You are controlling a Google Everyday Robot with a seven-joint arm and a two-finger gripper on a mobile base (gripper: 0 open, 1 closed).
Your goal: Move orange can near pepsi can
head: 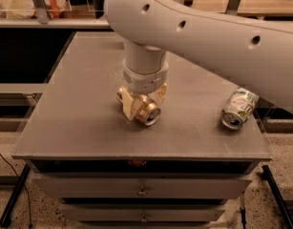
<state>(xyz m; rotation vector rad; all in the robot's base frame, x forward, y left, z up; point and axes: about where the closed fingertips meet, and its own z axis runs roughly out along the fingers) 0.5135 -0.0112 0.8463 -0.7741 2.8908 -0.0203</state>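
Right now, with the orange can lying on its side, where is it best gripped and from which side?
Across the middle of its round body, from straight above. The orange can lies on the table with its silver top towards the front edge, so both curved sides are free and the underside is not. The gripper sits there, closing on those sides.
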